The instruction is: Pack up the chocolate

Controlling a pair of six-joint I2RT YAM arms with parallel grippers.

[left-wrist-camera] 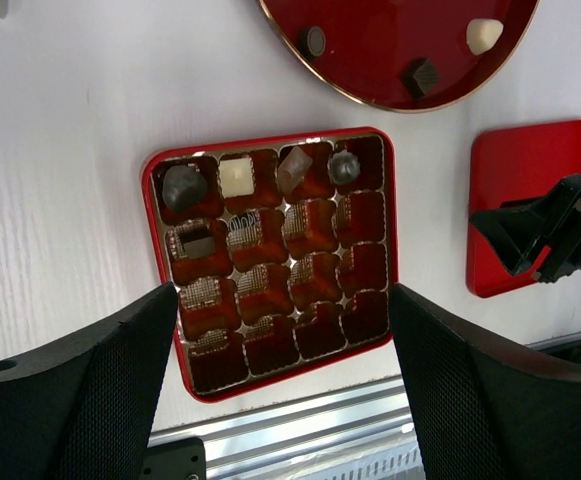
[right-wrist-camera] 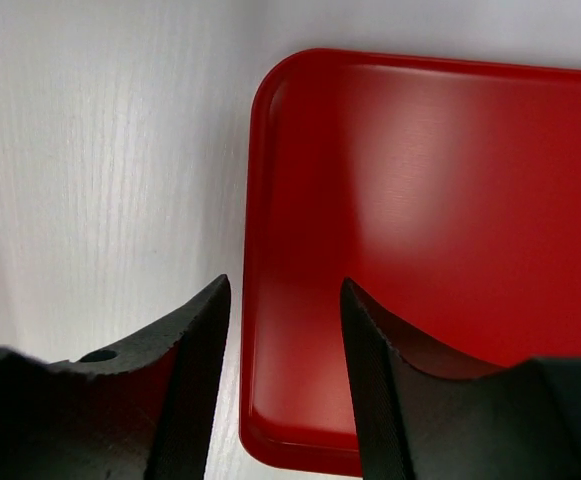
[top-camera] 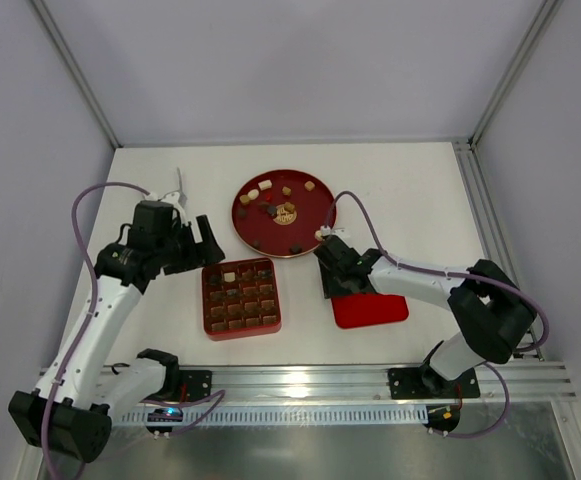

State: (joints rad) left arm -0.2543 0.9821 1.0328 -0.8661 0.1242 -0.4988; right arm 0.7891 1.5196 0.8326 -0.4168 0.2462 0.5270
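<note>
- Left arm bent at the elbow, wrist aimed down. I read the left gripper (left-wrist-camera: pixel 282 300) as spread wide and holding nothing, with the red tray (left-wrist-camera: pixel 160 175) lying between its fingertips and beyond them.
- Chocolate (left-wrist-camera: pixel 235 177): four pieces fill the tray row farthest from the fingers, and one dark piece sits in the next row. More lie loose on the round plate (top-camera: pixel 315 205) beyond.
- The tray's two near corners show between the fingers.
- Right arm reaches low. Right gripper (right-wrist-camera: pixel 284 290) is parted and empty, and the lid (right-wrist-camera: pixel 450 200) edge runs between its fingertips. I can't tell if they touch it. The lid is cut off on the right.
</note>
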